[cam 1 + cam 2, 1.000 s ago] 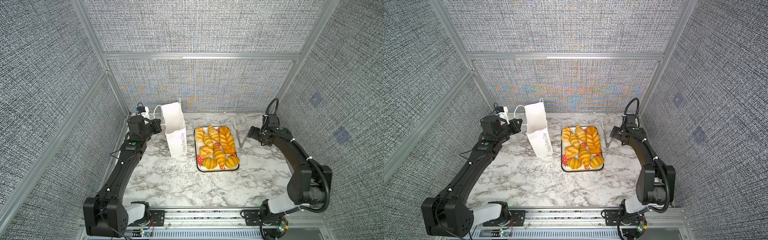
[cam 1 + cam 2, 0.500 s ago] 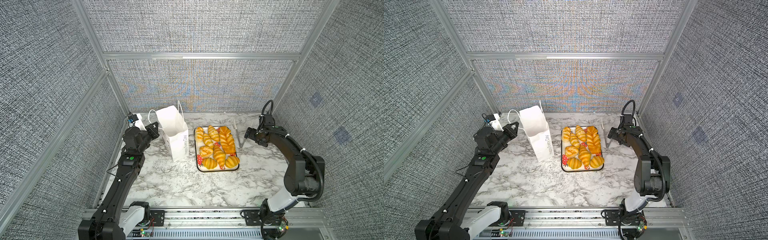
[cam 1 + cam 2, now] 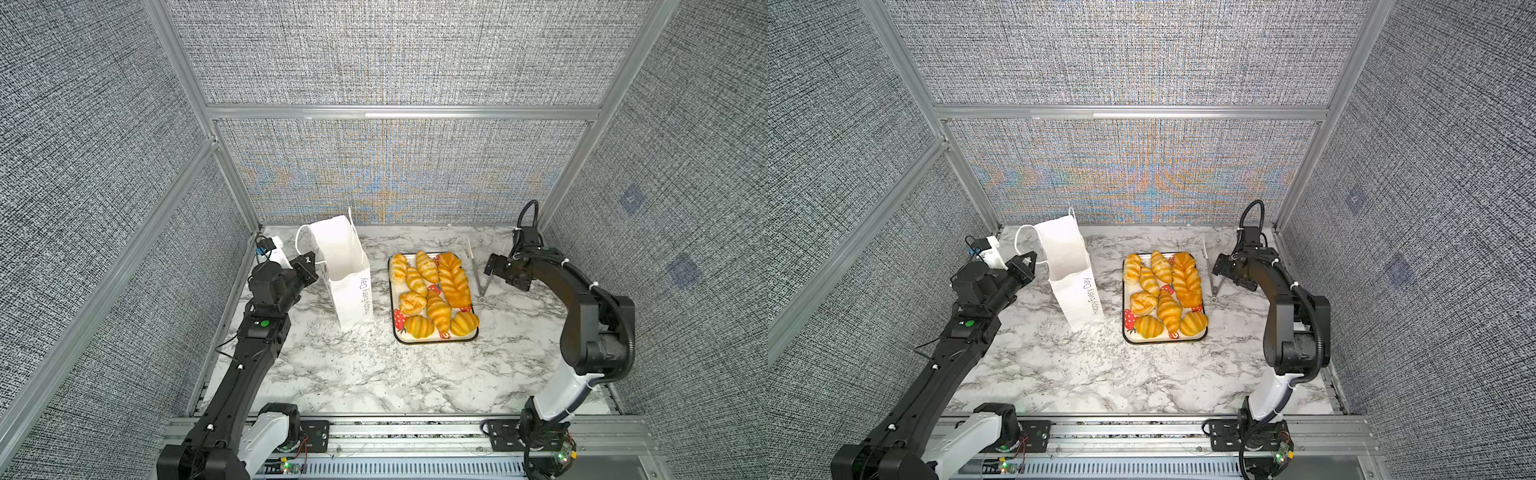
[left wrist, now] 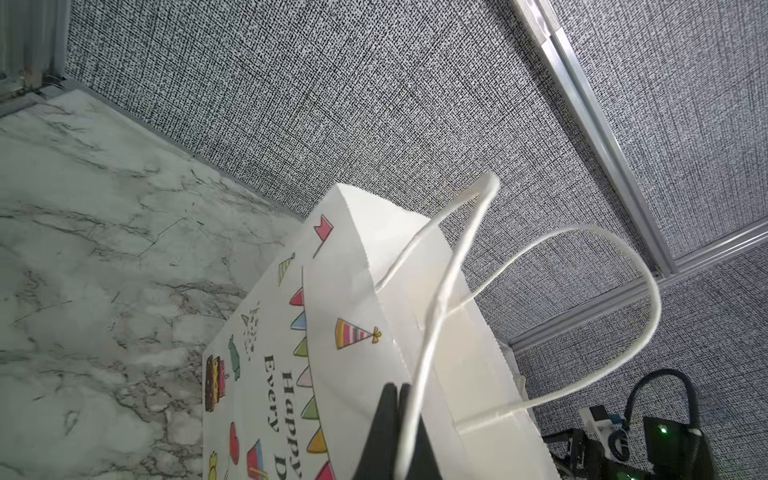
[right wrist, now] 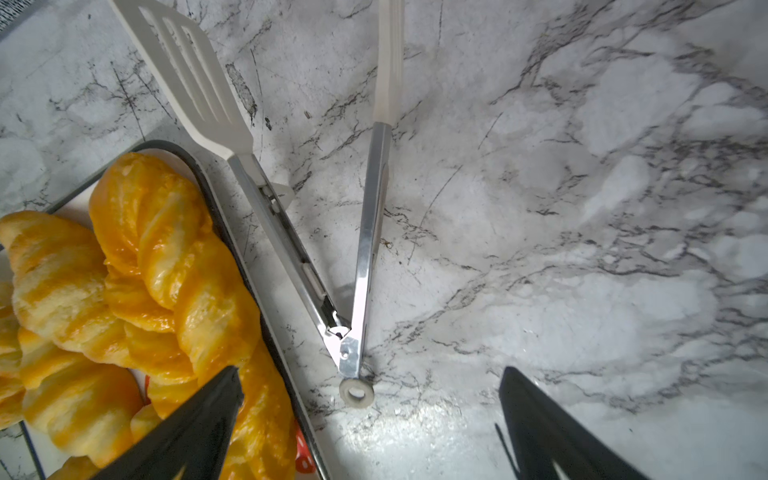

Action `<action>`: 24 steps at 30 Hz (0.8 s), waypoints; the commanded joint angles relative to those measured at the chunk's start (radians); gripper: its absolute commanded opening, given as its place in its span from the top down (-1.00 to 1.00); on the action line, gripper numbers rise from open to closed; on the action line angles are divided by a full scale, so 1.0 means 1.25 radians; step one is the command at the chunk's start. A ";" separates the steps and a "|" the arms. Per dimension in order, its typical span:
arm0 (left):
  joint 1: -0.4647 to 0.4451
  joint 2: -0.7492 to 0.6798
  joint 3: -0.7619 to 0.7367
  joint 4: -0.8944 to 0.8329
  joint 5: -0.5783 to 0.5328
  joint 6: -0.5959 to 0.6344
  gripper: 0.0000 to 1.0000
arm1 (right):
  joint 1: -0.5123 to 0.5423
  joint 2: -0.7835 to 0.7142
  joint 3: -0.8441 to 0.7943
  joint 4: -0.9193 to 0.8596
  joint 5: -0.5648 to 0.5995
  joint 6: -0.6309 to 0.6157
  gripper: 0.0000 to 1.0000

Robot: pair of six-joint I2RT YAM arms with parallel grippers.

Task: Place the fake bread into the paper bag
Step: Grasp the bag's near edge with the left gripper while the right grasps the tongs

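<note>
Bread [image 3: 453,278] on tray [image 3: 436,340] between upright paper bag [image 3: 351,286] and open tongs [image 5: 369,232].

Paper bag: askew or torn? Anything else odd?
Nothing stands out. The paper bag stands open and untorn, the left gripper shut at its handle. The fake bread sits on the tray; the tongs lie spread on the table beside it, below the open right gripper.

Looks like a robotics lab test cell: an aluminium frame [image 3: 399,112] hung with grey woven panels [image 3: 374,54] boxes in a marble-look surface [image 3: 374,374], and black robot arms [image 3: 249,365] stand on a rail [image 3: 415,428] along the bottom edge.
</note>
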 commanded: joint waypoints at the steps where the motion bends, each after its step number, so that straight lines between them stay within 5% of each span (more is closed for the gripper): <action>1: 0.000 -0.012 -0.003 0.014 0.005 0.003 1.00 | 0.001 0.038 0.034 -0.017 -0.022 -0.016 -0.94; 24: 0.001 -0.031 0.004 -0.064 -0.029 0.094 1.00 | 0.038 0.220 0.192 -0.090 0.040 -0.061 -0.94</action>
